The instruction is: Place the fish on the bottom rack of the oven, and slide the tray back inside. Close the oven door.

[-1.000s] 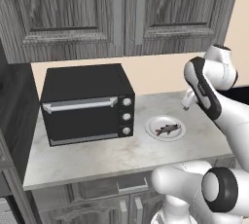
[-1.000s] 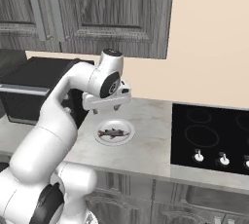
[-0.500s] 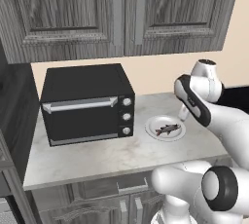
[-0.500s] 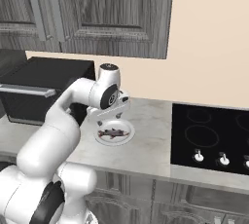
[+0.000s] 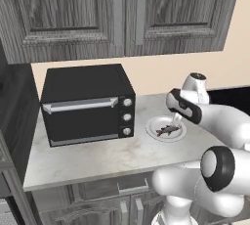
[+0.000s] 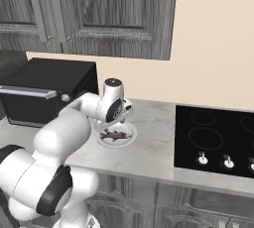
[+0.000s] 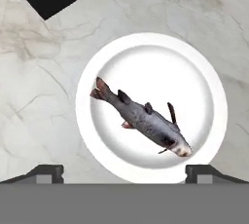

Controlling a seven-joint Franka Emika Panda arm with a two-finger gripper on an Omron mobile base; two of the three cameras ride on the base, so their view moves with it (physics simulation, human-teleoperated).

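The fish [image 7: 143, 121] lies slantwise on a small white plate [image 7: 214, 96] on the marble counter, its tail toward the upper left of the hand view. My gripper [image 7: 125, 169] hangs straight above the plate, open, with one fingertip at each side of the plate's near rim and nothing between them. In the left base view the hand points down close over the fish [image 5: 167, 130] and the plate [image 5: 151, 130]. The right base view shows the fish [image 6: 115, 135] just below the hand. The oven and its closed door are in view; its bottom rack is out of view.
A black countertop toaster oven [image 5: 88, 104] stands left of the plate. A black cooktop [image 6: 218, 140] with knobs lies to the right. Dark wood wall cabinets [image 5: 117, 13] hang above. The counter's front edge [image 5: 97, 175] runs close before the plate.
The hand has swung in and come down from beside the wall to just over the plate and the fish. The jaws have stayed open.
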